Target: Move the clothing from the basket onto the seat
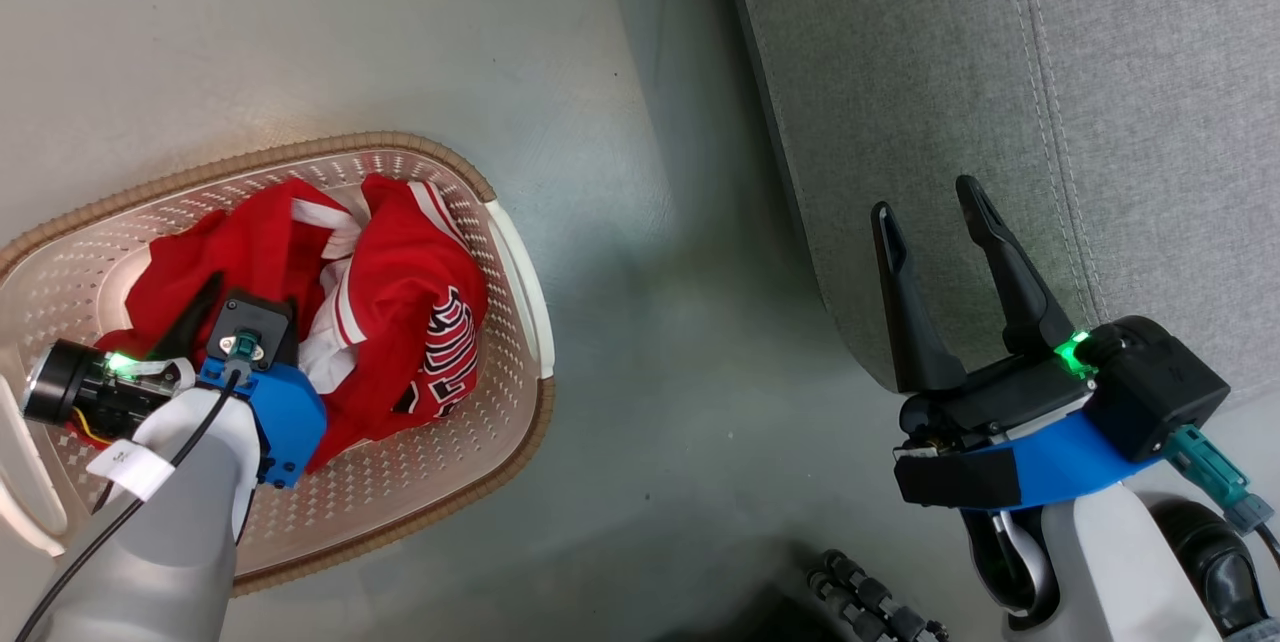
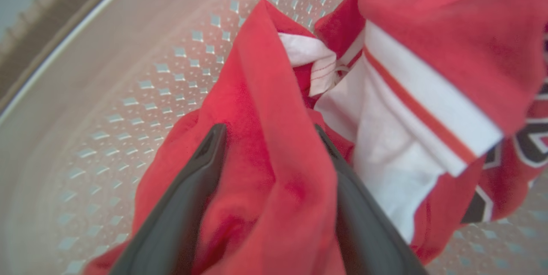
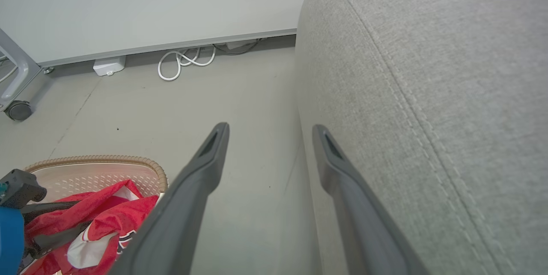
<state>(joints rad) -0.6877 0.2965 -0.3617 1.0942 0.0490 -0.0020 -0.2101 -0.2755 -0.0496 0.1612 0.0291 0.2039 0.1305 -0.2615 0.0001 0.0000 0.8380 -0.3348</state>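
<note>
The cream perforated basket point(image 1: 300, 147) stands on the floor at the left and holds the red clothing point(image 1: 400, 262); one garment shows black-and-white lettering point(image 1: 450, 342). My left gripper point(image 2: 267, 131) reaches down into the basket. Its fingers are spread wide, and a raised fold of plain red fabric point(image 2: 265, 95) stands between them. White trim with a red stripe point(image 2: 411, 108) lies just to the right of that fold. My right gripper point(image 1: 925, 199) is open and holds nothing, hovering at the rounded front edge of the grey seat point(image 1: 1000, 72).
Bare grey floor point(image 1: 650, 322) separates the basket from the sofa. In the right wrist view, a white cable loop point(image 3: 184, 58), a small white box point(image 3: 109, 66) and a caster wheel point(image 3: 19, 110) lie along the far wall. A dark part of my base point(image 1: 870, 602) sits low.
</note>
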